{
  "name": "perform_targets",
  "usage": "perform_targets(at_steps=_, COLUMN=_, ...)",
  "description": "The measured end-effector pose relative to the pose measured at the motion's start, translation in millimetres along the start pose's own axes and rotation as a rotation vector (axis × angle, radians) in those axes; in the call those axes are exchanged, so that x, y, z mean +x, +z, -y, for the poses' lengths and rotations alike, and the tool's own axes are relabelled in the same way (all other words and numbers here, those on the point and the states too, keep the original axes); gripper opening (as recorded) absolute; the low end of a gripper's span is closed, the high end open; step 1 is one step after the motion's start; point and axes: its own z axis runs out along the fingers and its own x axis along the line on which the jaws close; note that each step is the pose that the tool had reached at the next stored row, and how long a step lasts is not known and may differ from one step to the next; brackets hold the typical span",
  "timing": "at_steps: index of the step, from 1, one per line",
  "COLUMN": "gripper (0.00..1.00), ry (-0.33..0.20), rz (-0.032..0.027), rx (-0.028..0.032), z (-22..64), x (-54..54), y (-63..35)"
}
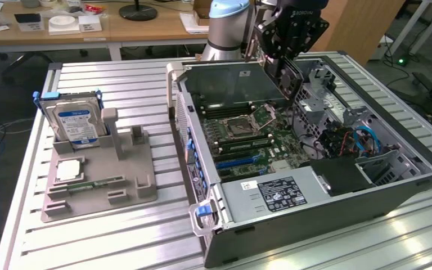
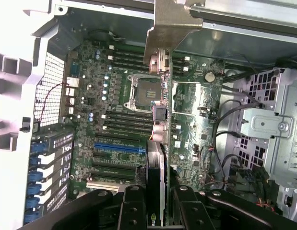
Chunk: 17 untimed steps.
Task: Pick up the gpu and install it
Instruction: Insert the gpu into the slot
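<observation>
The gpu [image 1: 289, 80], a dark flat card with a fan, hangs on edge over the open computer case [image 1: 396, 191], above the far end of the motherboard [image 1: 247, 135]. My gripper [image 1: 282, 55] is shut on its upper edge. In the wrist view the gpu [image 2: 156, 163] runs edge-on away from the gripper [image 2: 158, 211], and its grey metal bracket [image 2: 170, 28] is at the card's far end, in the air. The black fingers [image 2: 131, 206] press on both sides of the card. Beside the card on the board lies a blue slot [image 2: 119, 146].
A grey holder [image 1: 99, 180] at the exterior view's left carries the silver hard drive [image 1: 77, 121], a green memory stick [image 1: 96, 184] and a square chip [image 1: 67, 170]. Inside the case are the power supply [image 1: 276, 194], a drive cage [image 2: 273, 124] and loose cables [image 1: 343, 140].
</observation>
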Motion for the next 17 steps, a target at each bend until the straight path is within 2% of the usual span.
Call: perform_targets(at_steps=17, gripper=0.27, ry=-0.115, rz=-0.002, rx=-0.0034, z=0.6, x=0.1, y=0.0)
